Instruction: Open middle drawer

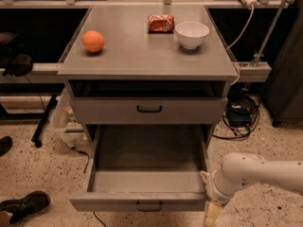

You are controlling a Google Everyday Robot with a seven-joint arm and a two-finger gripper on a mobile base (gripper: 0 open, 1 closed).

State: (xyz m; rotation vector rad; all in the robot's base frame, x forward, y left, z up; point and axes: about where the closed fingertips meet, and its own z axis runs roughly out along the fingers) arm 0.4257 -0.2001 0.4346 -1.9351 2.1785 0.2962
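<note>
Standing pulled well out, the middle drawer (147, 174) is shown empty, the gripper (211, 213) held just beside its front right corner; the gripper's state cannot be told.

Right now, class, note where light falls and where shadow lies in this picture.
Camera view: the cabinet top and white bowl are brightly lit; the middle drawer darkens toward its back; the gripper, at the frame's lower right beside that drawer's front, catches the light.
</note>
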